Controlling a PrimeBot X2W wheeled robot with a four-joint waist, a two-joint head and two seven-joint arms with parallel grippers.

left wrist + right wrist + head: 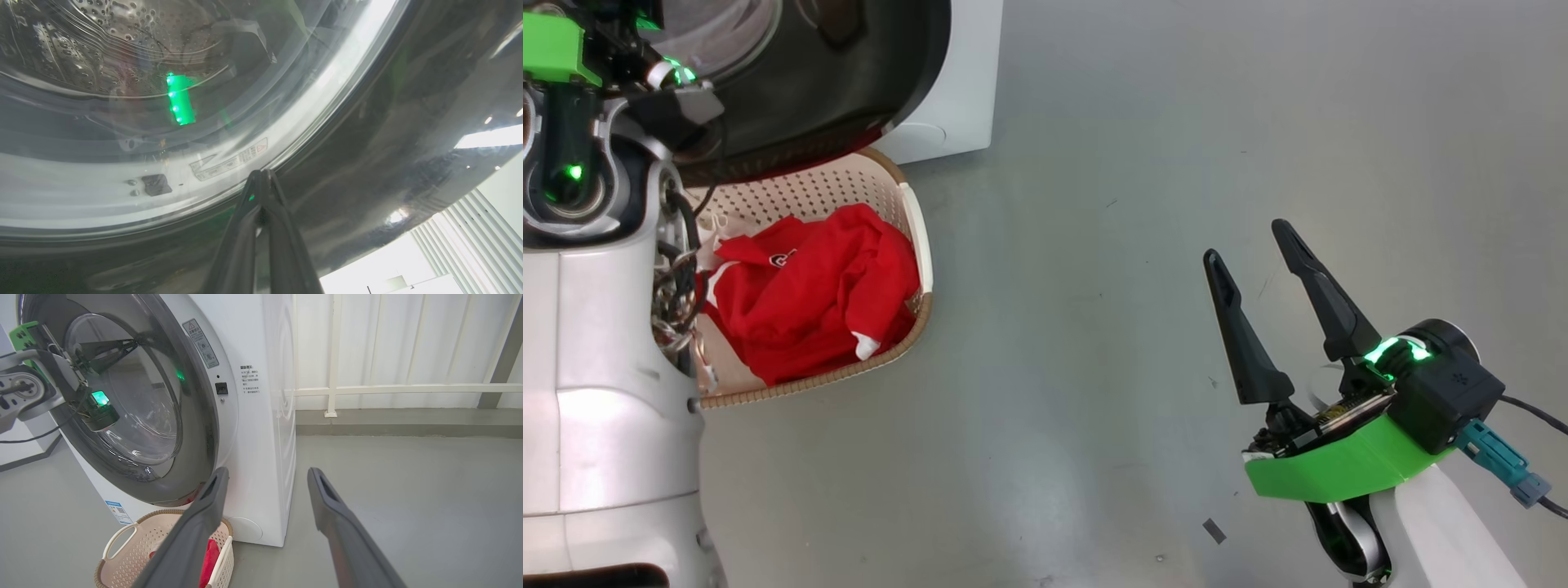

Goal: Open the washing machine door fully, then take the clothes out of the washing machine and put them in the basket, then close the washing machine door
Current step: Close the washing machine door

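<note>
**Head view: clothes in the basket, left gripper at the door**

Head view showed the basket [922, 245] on the grey floor [1111, 204], tight against the front base of the washing machine [960, 90]. The clothes [809, 298] lay heaped inside it. They were red cloth with white cuffs and trim, piled toward the basket's right wall, and a paler piece showed at its left side. The washing machine door [849, 98] hung over the basket's far rim, its glossy black ring facing the camera. From the right wrist view the door stood ajar from the machine's front rather than shut flat. A blue label sticker [118, 511] sat low on the white front, just above the basket's handle.

The left gripper [261, 175] had its two dark fingers pressed together with nothing between them. Their tips lay at the door's black ring, right beside the edge of the glass window [122, 134]. Whether they actually touched the ring could not be told. Through that glass the perforated steel drum [102, 45] was visible.

The right gripper [1246, 242] was over bare floor, well apart from the basket and the machine. Its fingers were spread wide and empty.
</note>
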